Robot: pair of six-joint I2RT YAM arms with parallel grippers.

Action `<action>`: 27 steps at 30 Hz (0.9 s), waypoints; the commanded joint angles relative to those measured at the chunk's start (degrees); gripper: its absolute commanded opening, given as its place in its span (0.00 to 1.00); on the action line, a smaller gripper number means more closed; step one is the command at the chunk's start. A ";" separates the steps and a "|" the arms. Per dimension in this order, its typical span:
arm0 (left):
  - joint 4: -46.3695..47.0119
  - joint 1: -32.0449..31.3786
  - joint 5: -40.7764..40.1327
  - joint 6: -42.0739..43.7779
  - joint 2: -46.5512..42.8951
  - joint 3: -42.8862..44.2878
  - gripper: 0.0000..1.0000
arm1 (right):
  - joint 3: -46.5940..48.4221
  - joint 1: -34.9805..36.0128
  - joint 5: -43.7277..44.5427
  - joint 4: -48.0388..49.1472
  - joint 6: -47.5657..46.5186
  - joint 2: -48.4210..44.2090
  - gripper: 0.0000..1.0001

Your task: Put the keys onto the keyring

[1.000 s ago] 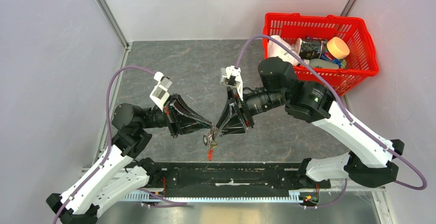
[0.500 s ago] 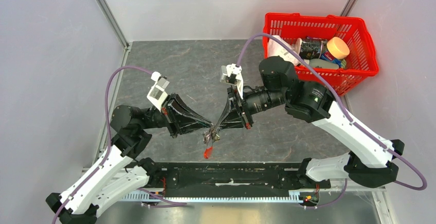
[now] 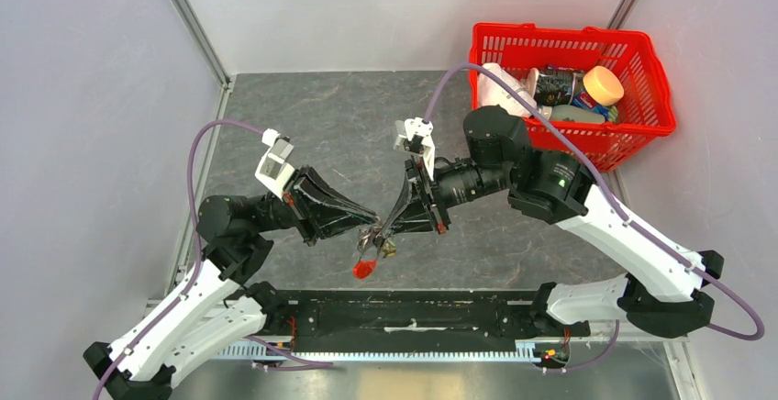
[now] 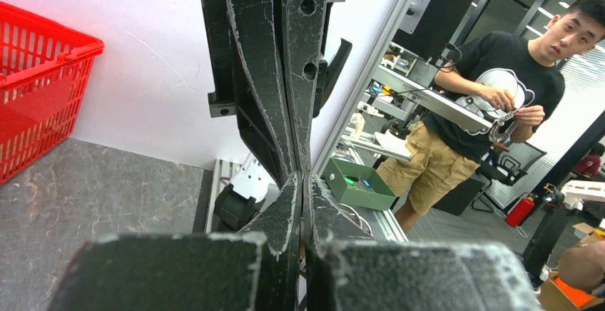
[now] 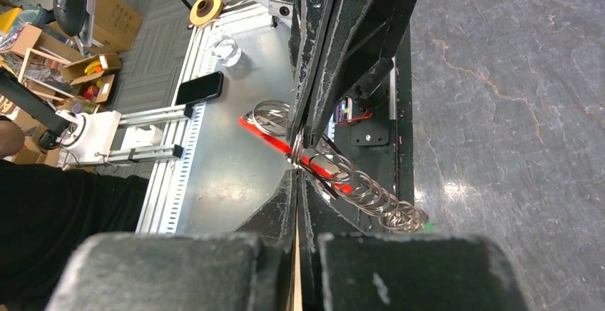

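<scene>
Black rail [image 3: 394,313]: nearest item in the top view, running across the near edge between the two arm bases. The work hangs just beyond it.
Red strap section [image 3: 364,269]: lowest part of the bundle, dangling toward 7 o'clock from where the tips meet.
Keys [image 3: 389,248]: a small brassy glint at 5 o'clock of the tips, touching the bundle. Too small to tell whether any key is threaded yet.
Keyring [image 5: 270,113]: thin silver loops just beside the tips in the right wrist view, with the red strap crossing them. Silvery wire coils [image 5: 371,197] trail off toward 4 o'clock.
Left tool [image 3: 370,227]: pinched tight and aimed toward 3 o'clock. Its wrist view shows no gap between the pads.
Right tool [image 3: 387,227]: also pinched tight and aimed toward 8 o'clock, tip to tip with the left one.
Hold: the bundle is off the counter and pinched at the meeting point. Which tool carries which part cannot be made out.
Step (judged): feeding a key along the ring's split while the other tool steadies the ring.
Doing it well (judged): treat one tool as a fixed anchor and move only the other, in small strokes that follow the ring's curve. Don't pull the tips apart. Let the strap hang free. Go by the right wrist view, since the top view is too coarse.
Risk (judged): a key may slip off if either pinch relaxes early.
Counter [image 3: 321,125]: grey marbled surface, stretching to 12 o'clock.
Red basket [image 3: 550,30]: in the far corner at 2 o'clock, well apart and holding odd items.
</scene>
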 commanded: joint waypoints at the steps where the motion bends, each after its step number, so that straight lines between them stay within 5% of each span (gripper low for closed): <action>1: 5.66 -0.15 -4.08 -1.92 -0.57 -0.11 0.02 | -1.41 0.58 -2.13 3.74 1.83 -1.64 0.00; 6: 6.79 -0.24 -4.53 -2.26 -0.62 -0.20 0.02 | -2.37 0.62 -2.12 5.36 3.01 -1.30 0.02; 10: 7.16 -0.24 -4.56 -2.58 -0.82 -0.38 0.02 | -2.08 0.62 0.44 5.27 2.97 -2.40 0.28; 13: 7.16 -0.25 -4.62 -2.63 -1.30 -0.64 0.02 | -1.16 0.62 2.43 4.77 2.66 -3.28 0.37; 27: 7.24 -0.32 -5.26 -2.62 -1.86 -0.82 0.02 | -0.13 0.62 7.53 8.54 3.97 -3.73 0.40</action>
